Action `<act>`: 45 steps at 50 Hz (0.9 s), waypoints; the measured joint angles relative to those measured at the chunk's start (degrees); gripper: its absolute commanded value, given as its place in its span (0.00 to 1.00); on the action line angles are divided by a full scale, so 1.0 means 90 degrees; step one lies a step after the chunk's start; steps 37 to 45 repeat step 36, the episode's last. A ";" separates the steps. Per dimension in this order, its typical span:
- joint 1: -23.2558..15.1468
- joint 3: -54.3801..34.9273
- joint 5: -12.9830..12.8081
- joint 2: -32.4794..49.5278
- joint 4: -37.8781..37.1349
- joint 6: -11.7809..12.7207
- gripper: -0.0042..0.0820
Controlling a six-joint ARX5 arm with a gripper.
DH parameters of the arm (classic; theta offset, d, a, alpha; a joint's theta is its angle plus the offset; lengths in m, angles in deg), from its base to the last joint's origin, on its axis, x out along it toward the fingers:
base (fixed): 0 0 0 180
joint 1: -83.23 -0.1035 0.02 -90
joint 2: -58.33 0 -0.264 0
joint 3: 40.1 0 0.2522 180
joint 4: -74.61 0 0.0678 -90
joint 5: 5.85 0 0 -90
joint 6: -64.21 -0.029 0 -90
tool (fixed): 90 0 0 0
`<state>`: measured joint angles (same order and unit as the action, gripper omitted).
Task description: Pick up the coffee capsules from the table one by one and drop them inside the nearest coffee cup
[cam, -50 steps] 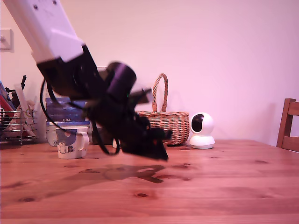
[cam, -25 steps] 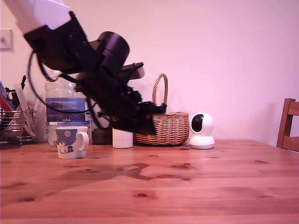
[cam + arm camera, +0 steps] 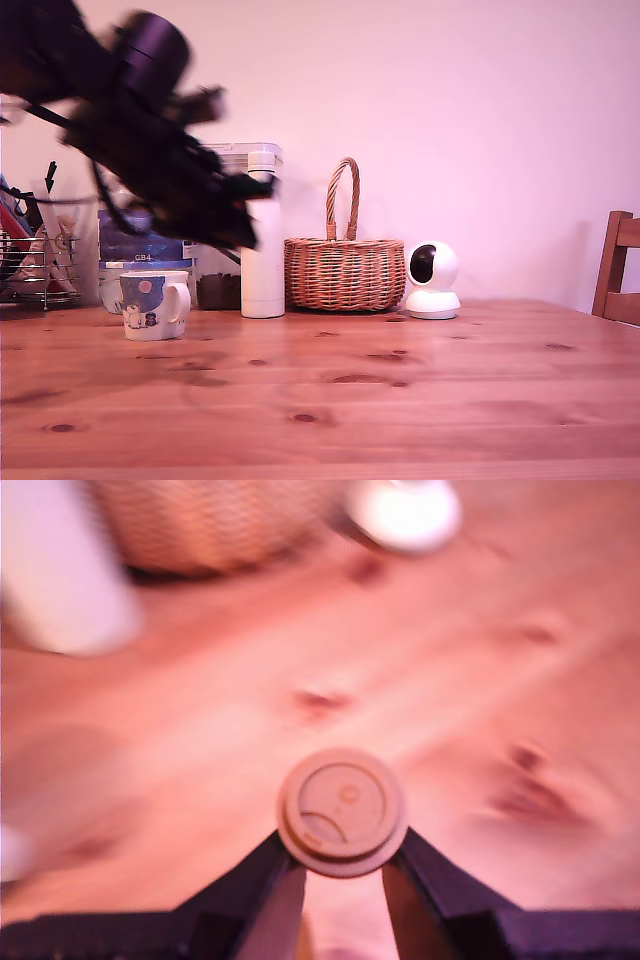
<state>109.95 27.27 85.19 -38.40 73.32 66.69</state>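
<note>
In the exterior view the blurred gripper [image 3: 240, 215] hangs in the air above and to the right of the coffee cup [image 3: 153, 305], which stands on the wooden table [image 3: 420, 390]; its fingers cannot be made out there. In the wrist view the two fingers [image 3: 262, 875] pinch a coffee capsule [image 3: 343, 810], round face showing, clear of the table.

Gripper [image 3: 240, 215] up in air above table [image 3: 420, 390], at exterior view's left, above and right of coffee cup [image 3: 153, 305]. Coffee capsule [image 3: 342, 810] between fingers [image 3: 262, 880]. Cup on table, in front of water jug [image 3: 140, 245]. Bottle [image 3: 263, 265], basket [image 3: 343, 268], camera [image 3: 432, 280] in row behind, toward right. Rack [image 3: 35, 265] at far left; chair [image 3: 618, 268] at far right.
</note>
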 measured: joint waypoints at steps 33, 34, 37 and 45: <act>-0.1311 -0.0850 -0.0010 0.0867 0.0107 -0.0010 0.19; -0.1333 -0.0850 -0.0010 0.0884 0.0104 -0.0010 0.19; -0.1362 -0.0850 -0.0010 0.0928 0.0104 -0.0015 0.19; -0.1362 -0.0850 -0.0010 0.0928 0.0104 -0.0015 0.19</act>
